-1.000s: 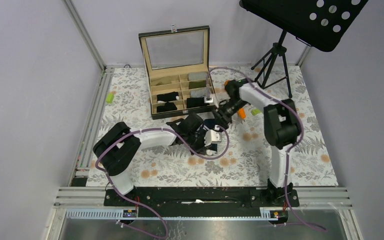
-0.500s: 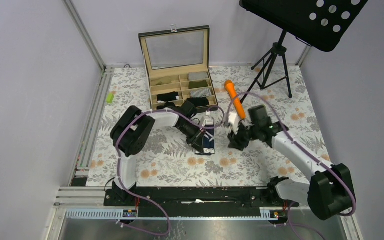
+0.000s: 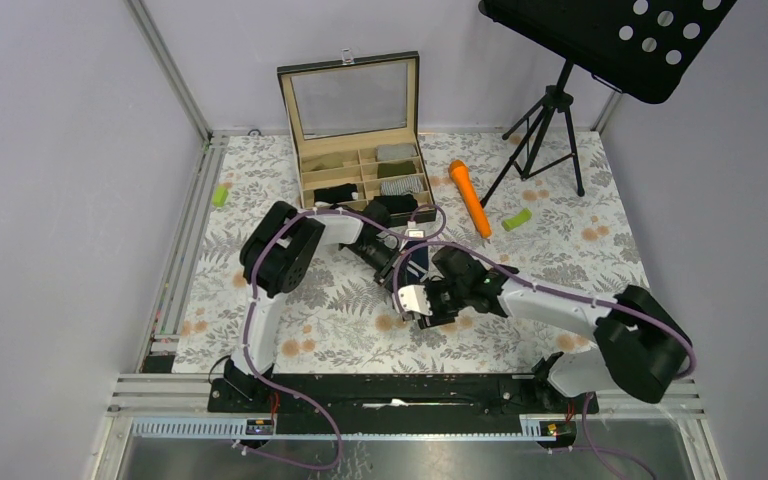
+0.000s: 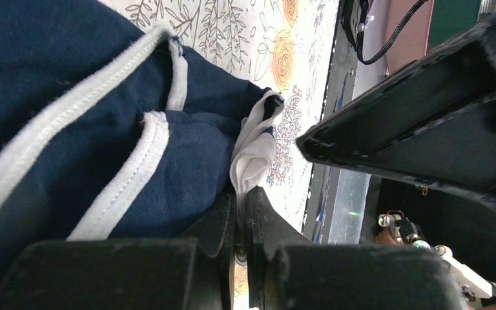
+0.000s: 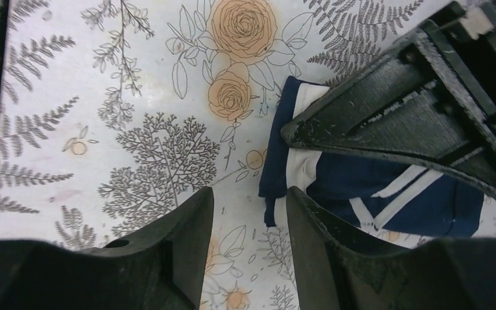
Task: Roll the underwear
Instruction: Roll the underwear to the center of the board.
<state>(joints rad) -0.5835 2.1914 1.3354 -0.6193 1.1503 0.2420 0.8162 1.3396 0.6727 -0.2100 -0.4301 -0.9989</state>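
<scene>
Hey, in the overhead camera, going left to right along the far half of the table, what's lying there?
small light-green cylinder → open compartment box → orange carrot-shaped stick → second light-green cylinder

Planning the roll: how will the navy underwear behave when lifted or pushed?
Probably floppy: the navy underwear bunches in folds where the left pincer pinches its white edge. Likely light, being thin cloth. Pushed, it would likely wrinkle, not slide.
</scene>
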